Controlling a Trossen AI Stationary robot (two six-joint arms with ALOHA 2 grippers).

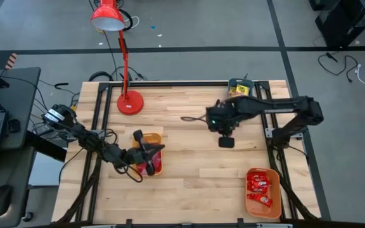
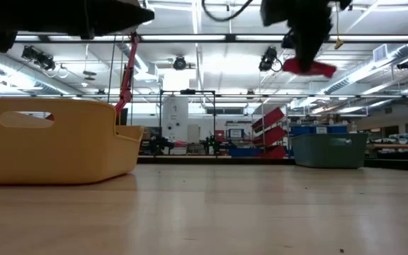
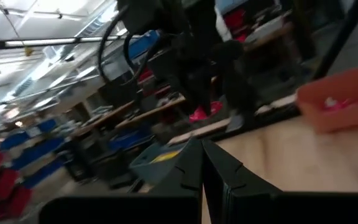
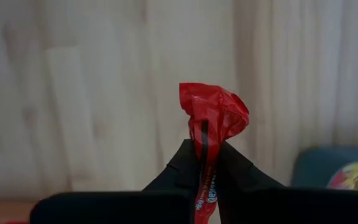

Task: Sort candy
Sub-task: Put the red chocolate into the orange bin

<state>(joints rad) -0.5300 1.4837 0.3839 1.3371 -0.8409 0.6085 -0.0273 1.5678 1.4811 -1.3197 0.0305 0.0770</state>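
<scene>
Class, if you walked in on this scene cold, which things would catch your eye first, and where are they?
The red candy pinched in the right tool, held in the air over the middle of the wooden table. Next, the red desk lamp at the table's far left corner. Then two orange trays: one under the shut left tool, another of red candies near the right front corner.

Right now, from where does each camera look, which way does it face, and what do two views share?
High: above, facing down; both arms, table.
Low: at tabletop height, facing the room; right gripper overhead.
Left wrist: facing across the table; shut left gripper.
Right wrist: facing down; right gripper holding red candy.
Shared: low and right wrist views both show that candy.
</scene>
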